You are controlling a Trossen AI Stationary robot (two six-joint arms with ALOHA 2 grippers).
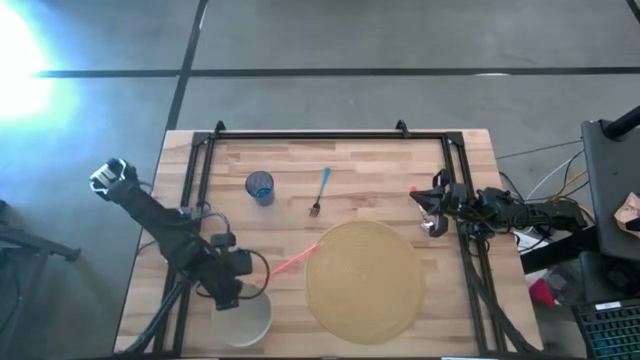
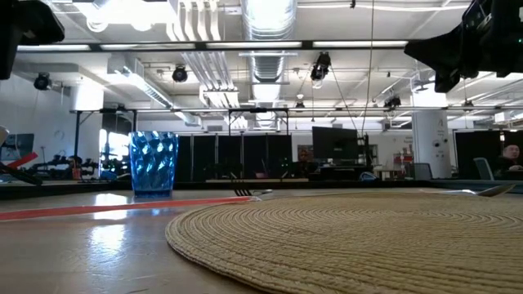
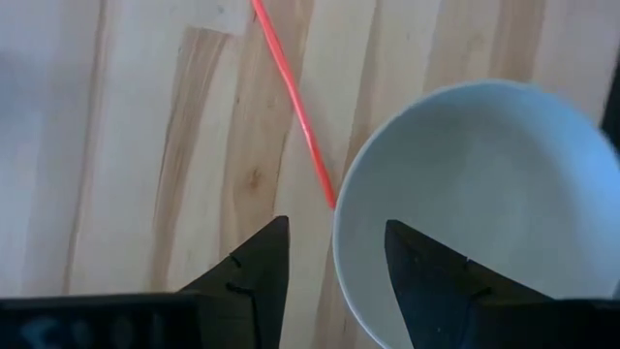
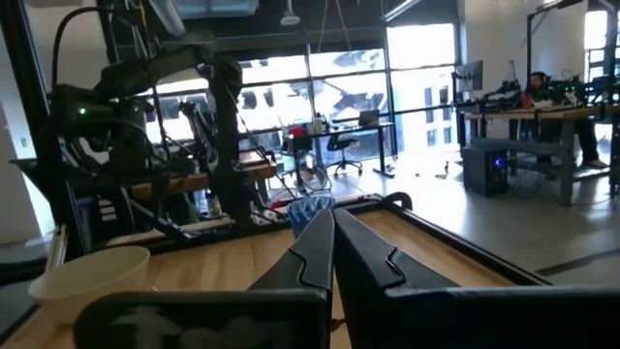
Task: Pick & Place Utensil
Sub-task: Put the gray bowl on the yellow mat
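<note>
Presumably light, stiff and slippery, the fork (image 1: 319, 192) lay on the table (image 1: 350, 160) just beyond the round mat (image 1: 364, 280), right of the blue cup (image 1: 260, 187); its slim blue handle looked the best hold. The left gripper (image 3: 334, 262) hung spread over the white bowl's (image 3: 484, 194) rim at the near left, empty, beside a red straw (image 3: 295, 107). The right gripper (image 1: 430, 213) waited at the right edge, fingers pressed together.

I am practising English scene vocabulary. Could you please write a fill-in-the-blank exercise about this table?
1. The left pincer hangs open over the rim of the white ____.
2. The blue-handled metal fork lies between the round woven placemat and the blue ____.
3. The thin stick beside the placemat is ____ in colour.

Missing words: bowl; cup; red
</note>
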